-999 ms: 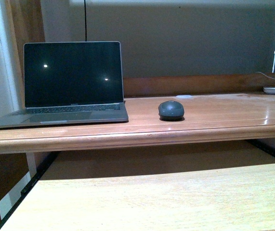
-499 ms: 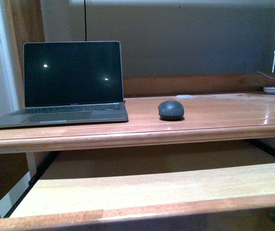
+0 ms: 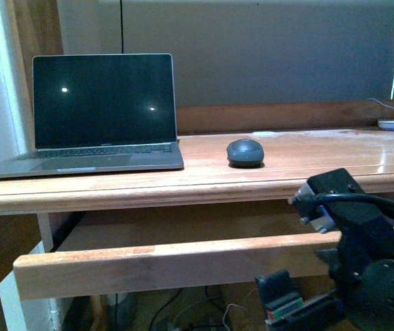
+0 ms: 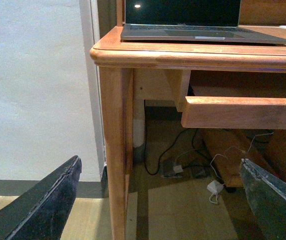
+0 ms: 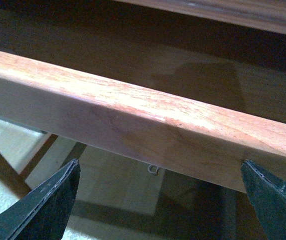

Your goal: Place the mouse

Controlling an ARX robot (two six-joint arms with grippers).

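Two sets of fingers are seen spread wide with nothing between them: the right gripper [image 5: 160,210] faces the front rail of the pull-out shelf [image 3: 148,265], and the left gripper [image 4: 158,205] is held low beside the desk's leg [image 4: 113,150]. The mouse [image 3: 245,152] lies on the tabletop [image 3: 307,162], well above and beyond the right fingers, just to the side of the laptop [image 3: 100,114] and untouched. The step in hand is judged to be the closing of the shelf. The right arm [image 3: 362,248] should push the shelf rail further in, under the tabletop. The fingers are best closed across its narrow sides, since the rounded shell may slip.
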